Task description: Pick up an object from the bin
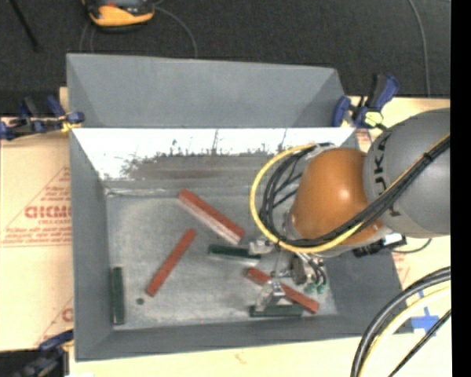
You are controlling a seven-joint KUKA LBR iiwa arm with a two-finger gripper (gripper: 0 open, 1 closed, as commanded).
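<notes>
Against the left wall of the bin [88, 234], a dark green stick [118, 294] lies along the floor's edge. Right of it, well apart, a red stick [171, 261] lies slanted, and a longer pale red bar [210, 215] slants the other way, near the back. Just beside the bar's right end lies a short green stick [228, 251].

The gripper [286, 277] is down low in the front right corner, under the arm's orange cover [330, 191] and its cables. It is right above a red stick, partly hiding it, with a dark strip [278, 311] close beneath. I cannot tell whether it is open, closed, or gripping anything.
</notes>
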